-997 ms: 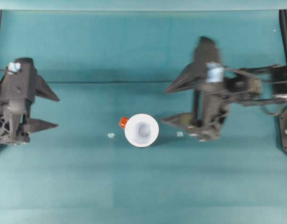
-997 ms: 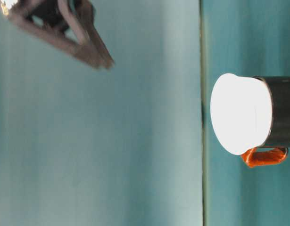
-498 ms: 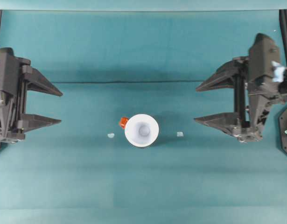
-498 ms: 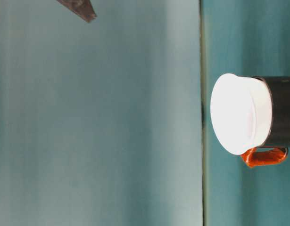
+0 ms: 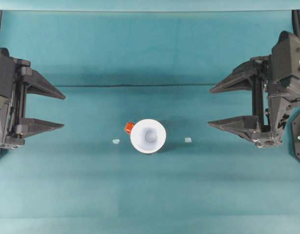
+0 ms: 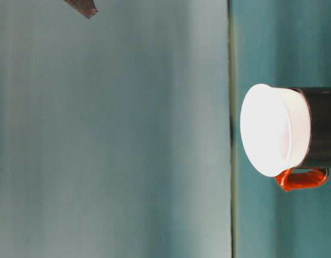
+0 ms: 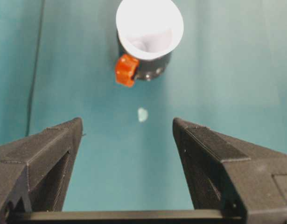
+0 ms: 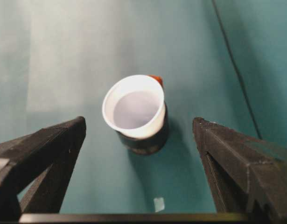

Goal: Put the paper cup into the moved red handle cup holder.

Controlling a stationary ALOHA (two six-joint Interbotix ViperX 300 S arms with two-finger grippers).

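The white paper cup sits upright inside the black red handle cup holder near the table's middle. Its rim stands above the holder's wall, and the orange-red handle sticks out on the holder's left. My left gripper hangs open at the far left, well apart from the cup. At the far right my right gripper is open too, with nothing between its fingers. Both wrist views look down at the cup between spread fingers.
Two small pale scraps lie on the teal cloth, one left of the holder and one to its right. A dark seam crosses the table behind the cup.
The right arm drew back from beside the cup to the far right edge. The left gripper rose slightly. Cup and holder stayed put.
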